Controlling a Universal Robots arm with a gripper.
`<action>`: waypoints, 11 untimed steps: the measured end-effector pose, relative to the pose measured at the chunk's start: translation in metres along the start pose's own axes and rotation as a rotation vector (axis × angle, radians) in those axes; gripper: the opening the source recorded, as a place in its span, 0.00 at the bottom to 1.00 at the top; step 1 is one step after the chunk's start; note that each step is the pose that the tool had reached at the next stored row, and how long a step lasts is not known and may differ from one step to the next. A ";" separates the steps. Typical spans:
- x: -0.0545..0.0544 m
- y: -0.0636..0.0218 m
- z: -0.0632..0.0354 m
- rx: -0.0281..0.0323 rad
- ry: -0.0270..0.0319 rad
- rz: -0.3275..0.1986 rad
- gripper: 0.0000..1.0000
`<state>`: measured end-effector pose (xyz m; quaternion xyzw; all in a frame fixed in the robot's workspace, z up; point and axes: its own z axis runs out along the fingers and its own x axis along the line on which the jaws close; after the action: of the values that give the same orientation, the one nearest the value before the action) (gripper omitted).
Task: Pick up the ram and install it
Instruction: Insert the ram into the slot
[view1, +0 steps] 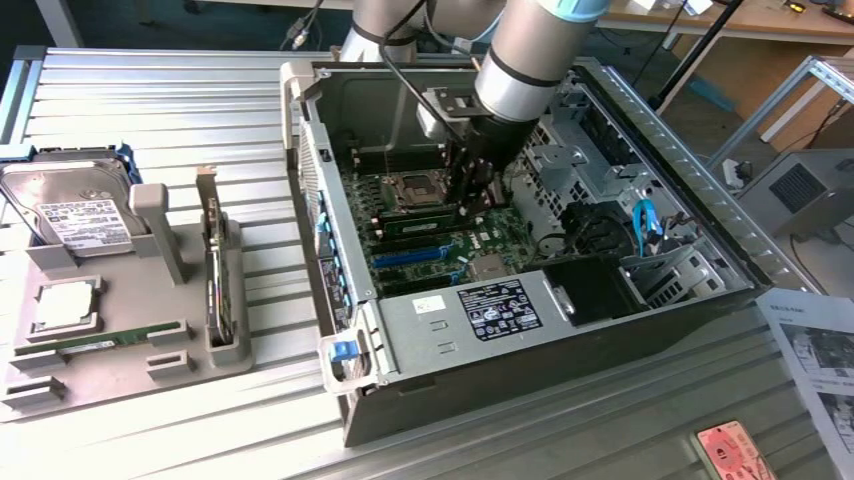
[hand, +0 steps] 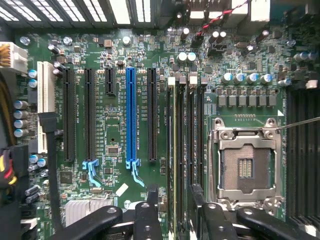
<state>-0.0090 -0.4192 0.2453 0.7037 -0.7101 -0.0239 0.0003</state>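
Green thin ram (view1: 407, 226) seated edgewise, black pincer (hand: 176, 210) spread

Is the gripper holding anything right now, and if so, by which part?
Nothing is held. The gripper stands open over the memory slots, its fingers apart with nothing clamped between them.

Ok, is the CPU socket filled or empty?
Empty: the CPU socket shows bare contacts in the middle, with no chip seated.

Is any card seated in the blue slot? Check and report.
No, the blue slot stands empty along its whole length.
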 end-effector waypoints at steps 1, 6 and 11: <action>0.000 0.0001 -0.0025 -0.0001 0.0003 0.000 0.38; -0.001 0.0006 -0.0171 0.0000 0.0010 0.000 0.38; -0.002 0.0011 -0.0314 0.0000 0.0019 0.000 0.38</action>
<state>-0.0090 -0.4183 0.2768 0.7037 -0.7101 -0.0232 0.0010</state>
